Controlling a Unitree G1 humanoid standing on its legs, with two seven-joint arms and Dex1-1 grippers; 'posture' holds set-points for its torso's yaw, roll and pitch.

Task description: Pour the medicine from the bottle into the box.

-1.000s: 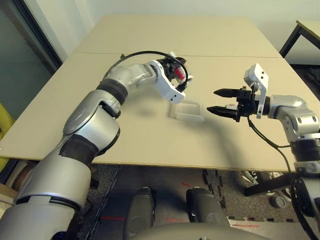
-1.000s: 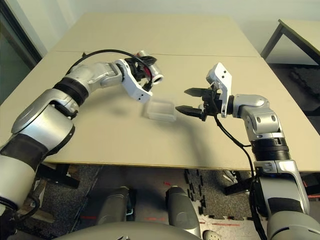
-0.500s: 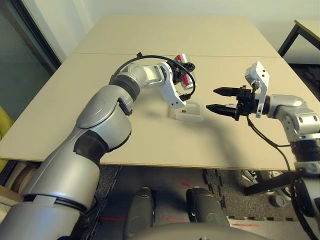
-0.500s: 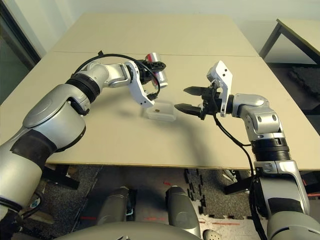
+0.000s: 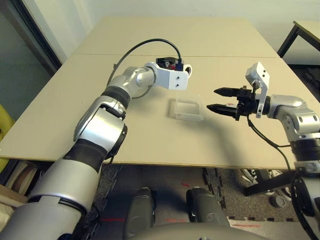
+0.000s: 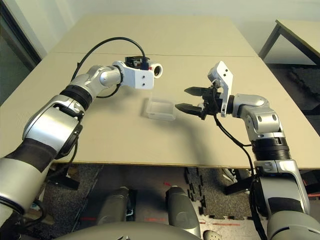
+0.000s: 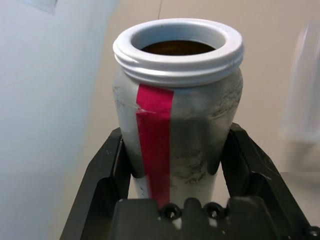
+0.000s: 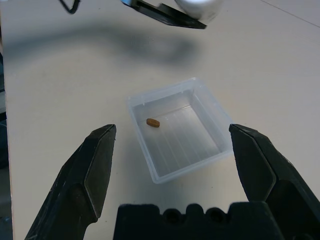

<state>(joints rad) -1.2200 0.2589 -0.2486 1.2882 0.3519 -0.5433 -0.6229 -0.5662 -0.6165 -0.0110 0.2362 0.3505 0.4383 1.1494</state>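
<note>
Clear box (image 8: 178,127) w/ 1 pill (image 8: 153,122); 1 bottle (image 7: 175,105) in left claw (image 7: 175,200).

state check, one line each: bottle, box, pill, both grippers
bottle: uncapped, mouth open, gripped off the table
box: open-topped, flat on the table, one pill inside
pill: lying on the box floor
left gripper: shut on the bottle, fingers either side of its body
right gripper: open, empty, hovering beside the box
table: bears the box
</note>
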